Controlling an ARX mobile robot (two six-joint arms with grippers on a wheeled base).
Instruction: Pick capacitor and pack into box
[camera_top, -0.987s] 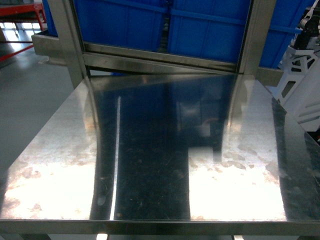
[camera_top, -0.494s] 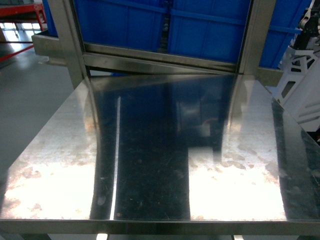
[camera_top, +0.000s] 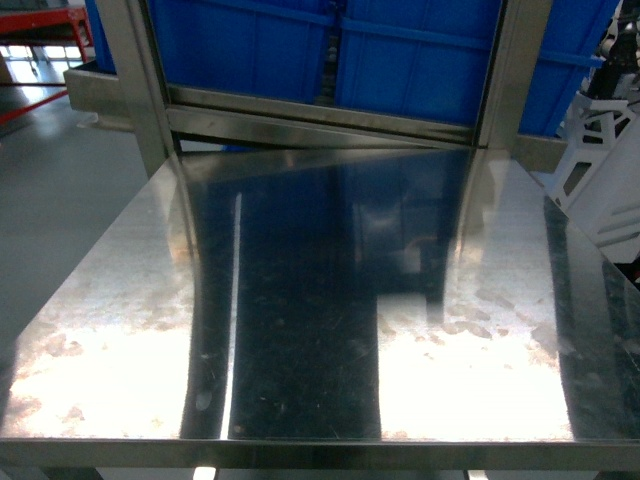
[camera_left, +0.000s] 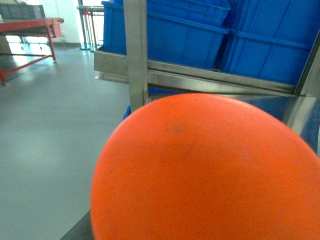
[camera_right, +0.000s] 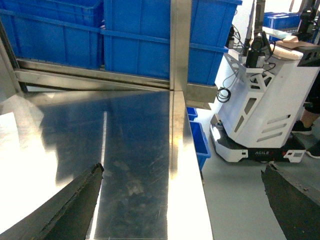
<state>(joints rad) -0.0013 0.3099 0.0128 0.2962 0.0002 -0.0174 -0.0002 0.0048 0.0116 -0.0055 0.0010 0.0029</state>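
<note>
you are looking at a shiny stainless steel table (camera_top: 300, 330) with glare patches and dark reflections across its top. behind it, past the upright steel posts (camera_top: 135, 80), stand large blue plastic bins (camera_top: 400, 55) on a steel rail. a white wheeled robot base (camera_right: 260, 115) stands on the grey floor to the right of the table.

your right gripper (camera_right: 182, 200) shows only as two dark finger edges at the bottom corners of its wrist view, spread wide apart and released, holding nothing, above the table's right edge. your left wrist view is mostly filled by a smooth round orange capacitor (camera_left: 210, 170) close to the lens; i cannot tell the left claw's state. the pink box does not appear in any view.
</note>
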